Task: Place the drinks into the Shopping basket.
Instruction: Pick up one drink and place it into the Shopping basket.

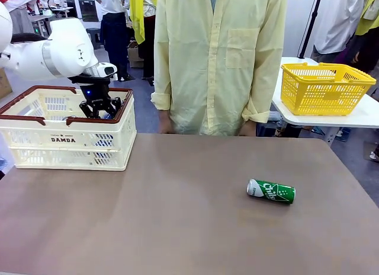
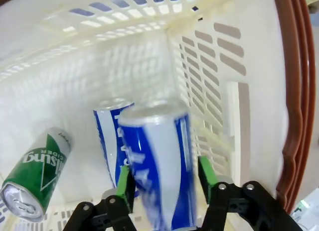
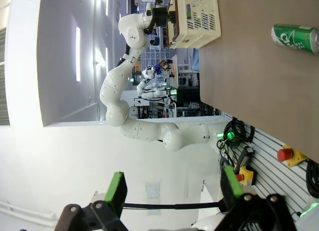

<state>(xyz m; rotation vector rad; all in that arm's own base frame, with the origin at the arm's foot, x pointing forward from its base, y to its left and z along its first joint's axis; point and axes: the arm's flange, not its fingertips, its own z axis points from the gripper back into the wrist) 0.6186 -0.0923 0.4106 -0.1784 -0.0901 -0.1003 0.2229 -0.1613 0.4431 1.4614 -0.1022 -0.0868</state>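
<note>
Fingers (image 2: 206,172) of left gripper (image 2: 164,172) stand parted, 1 blue can (image 2: 158,141) loose between them for release into Shopping basket (image 2: 294,91); right gripper (image 3: 173,177) open.

White rounded arm (image 1: 59,53) ends in a black end effector (image 1: 100,112) with green pads (image 2: 207,171).

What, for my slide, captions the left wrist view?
Left gripper astride a blue can in the basket, beside two other cans.

Bright, even light covers the desk (image 1: 177,227); the green can (image 1: 270,191) casts a faint soft shadow. Motion blur smears the nearer blue can (image 2: 162,166), wide-angle distortion bends the rim of the Shopping basket (image 2: 294,91), and overhead lights (image 3: 78,47) glare white.
</note>
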